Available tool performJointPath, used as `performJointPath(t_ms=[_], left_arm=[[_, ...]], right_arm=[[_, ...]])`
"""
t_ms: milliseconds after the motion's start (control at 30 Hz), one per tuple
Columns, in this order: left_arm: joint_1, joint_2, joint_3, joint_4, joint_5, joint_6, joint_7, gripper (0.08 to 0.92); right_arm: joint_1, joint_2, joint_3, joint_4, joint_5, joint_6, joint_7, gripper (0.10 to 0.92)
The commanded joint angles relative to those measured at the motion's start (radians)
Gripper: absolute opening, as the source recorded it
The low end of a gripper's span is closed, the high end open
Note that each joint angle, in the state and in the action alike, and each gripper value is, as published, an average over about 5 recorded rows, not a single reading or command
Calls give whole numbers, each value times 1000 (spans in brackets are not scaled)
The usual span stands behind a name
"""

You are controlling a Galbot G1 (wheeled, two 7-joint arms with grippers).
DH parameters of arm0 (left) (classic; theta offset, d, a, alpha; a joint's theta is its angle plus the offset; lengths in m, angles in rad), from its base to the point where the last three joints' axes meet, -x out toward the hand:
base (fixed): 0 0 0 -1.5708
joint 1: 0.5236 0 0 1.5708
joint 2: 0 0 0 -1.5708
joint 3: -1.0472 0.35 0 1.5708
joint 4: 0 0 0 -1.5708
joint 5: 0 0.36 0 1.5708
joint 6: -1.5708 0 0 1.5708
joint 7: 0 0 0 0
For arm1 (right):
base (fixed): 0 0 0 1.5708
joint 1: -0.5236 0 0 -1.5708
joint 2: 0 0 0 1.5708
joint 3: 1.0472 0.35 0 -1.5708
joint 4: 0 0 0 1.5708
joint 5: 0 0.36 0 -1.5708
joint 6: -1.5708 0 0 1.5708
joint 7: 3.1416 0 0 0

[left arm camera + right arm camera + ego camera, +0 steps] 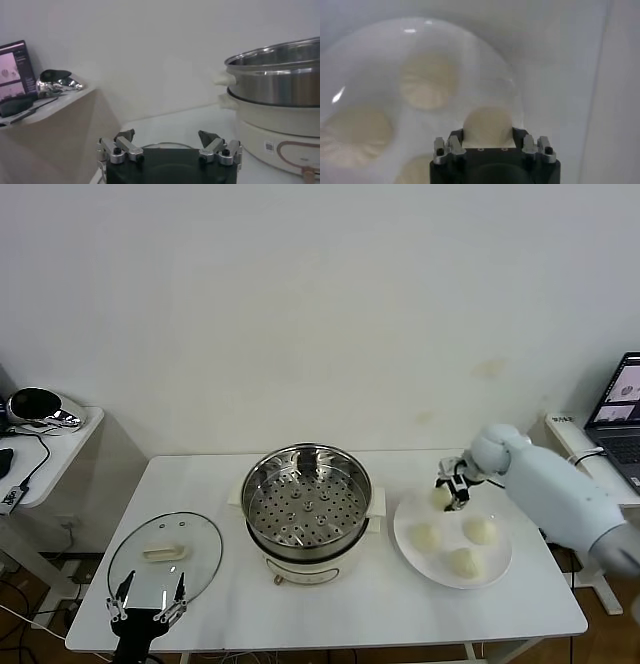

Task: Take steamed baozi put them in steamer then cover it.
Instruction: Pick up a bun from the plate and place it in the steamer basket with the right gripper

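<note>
Right gripper (447,492), reaching in from the right, is closed around the far-left baozi (487,123) on the white plate (498,567); its fingers flank the bun on both sides. Three further baozi lie on the same plate: one at the left (426,536), one at the right (481,530), one nearest the front edge (463,562), all apart from each other. The plate rests on the white table (350,609), just right of the steamer (306,502). The steamer stands at table centre, uncovered, its perforated tray (305,514) bare, on a white base with side handles. No object lies between plate and steamer. Left of the steamer, near the front-left corner, the glass lid (165,556) with cream handle lies flat. Left gripper (148,607) hovers at the lid's near edge, jaws spread wide, holding nothing. A side shelf (45,459) at far left carries a shiny helmet-like object (40,408); a laptop (622,414) stands at far right.
</note>
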Motion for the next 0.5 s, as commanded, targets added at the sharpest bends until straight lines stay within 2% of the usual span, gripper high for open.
performJointPath(t_ms=[33, 333, 500], left_arm=[[0, 1, 1, 1, -1, 0, 0, 823], [-3, 16, -5, 10, -18, -11, -2, 823], [-8, 20, -19, 18, -28, -15, -3, 823]], right_arm=[[232, -67, -148, 127, 156, -20, -14, 616], [488, 94, -327, 106, 360, 61, 27, 619], [478, 241, -388, 91, 389, 147, 70, 619]])
